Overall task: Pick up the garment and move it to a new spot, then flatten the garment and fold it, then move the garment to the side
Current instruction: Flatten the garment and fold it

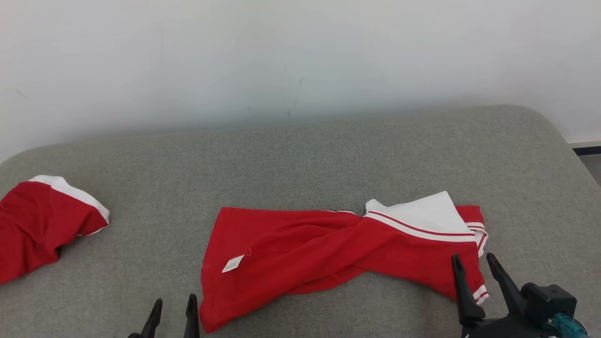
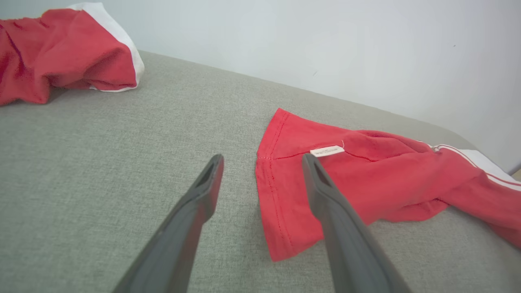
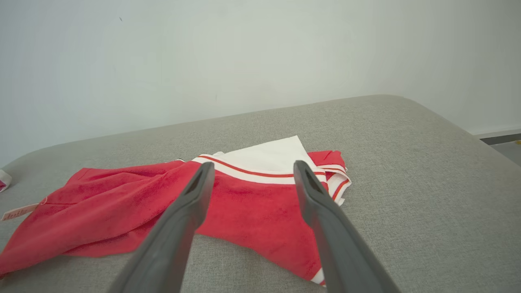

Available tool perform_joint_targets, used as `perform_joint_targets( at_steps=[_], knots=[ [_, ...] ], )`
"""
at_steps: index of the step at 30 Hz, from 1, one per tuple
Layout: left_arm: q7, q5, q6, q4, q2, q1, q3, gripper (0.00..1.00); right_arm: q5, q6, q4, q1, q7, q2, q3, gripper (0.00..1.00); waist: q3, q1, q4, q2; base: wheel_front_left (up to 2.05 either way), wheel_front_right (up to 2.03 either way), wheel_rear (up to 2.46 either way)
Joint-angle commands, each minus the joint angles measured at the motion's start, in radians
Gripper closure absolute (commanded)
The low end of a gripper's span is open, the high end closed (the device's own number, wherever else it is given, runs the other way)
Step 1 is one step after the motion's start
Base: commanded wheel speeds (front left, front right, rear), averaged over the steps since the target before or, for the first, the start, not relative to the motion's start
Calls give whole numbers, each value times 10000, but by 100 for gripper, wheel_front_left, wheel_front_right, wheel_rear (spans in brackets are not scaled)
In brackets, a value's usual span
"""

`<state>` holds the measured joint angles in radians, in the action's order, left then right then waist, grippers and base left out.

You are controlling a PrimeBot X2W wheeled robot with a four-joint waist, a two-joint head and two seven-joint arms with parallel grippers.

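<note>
Garment lies lengthwise left-right, white end rightward.

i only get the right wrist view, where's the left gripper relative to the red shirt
observer: The left gripper is open just left of the red shirt's near left corner, holding nothing.
operator: anything else over on that side
observer: Yes, a second red garment with white trim lies bunched at the far left of the cushion, apart from the shirt.
operator: how's the shirt's left end lying
observer: Its hem lies flat on the cushion, with a small white label face up just inside it.
</note>
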<state>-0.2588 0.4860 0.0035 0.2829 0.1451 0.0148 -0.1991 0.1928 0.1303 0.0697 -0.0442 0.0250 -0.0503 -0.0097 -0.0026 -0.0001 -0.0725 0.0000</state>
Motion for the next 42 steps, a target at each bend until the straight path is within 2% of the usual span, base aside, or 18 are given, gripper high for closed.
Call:
perform_joint_targets(
  at_steps=[1,10,19,29,42],
  knots=[
    [-53,-240,-10,-132,94,158,-14,0,-19,9,-66,-112,-20,-2,-65,0,-94,1,70,0,0,0,0],
    [-66,-1875,-482,-1724,-150,883,913,0,-128,9,-189,-368,-118,-2,-595,0,-344,1,206,0,0,0,0],
    [-69,-2822,-921,-1822,-362,1451,1448,0,-163,9,21,-716,-46,0,-637,0,-536,1,141,0,0,0,0],
    [-70,-2991,-1038,-1559,-564,1951,2345,0,-182,9,332,-722,160,-168,-107,0,-662,1,220,0,0,0,0],
    [-70,-3061,-1250,-1384,-756,2102,2776,0,-92,9,472,-620,64,-360,418,0,-782,1,425,0,0,0,0]
  ],
)
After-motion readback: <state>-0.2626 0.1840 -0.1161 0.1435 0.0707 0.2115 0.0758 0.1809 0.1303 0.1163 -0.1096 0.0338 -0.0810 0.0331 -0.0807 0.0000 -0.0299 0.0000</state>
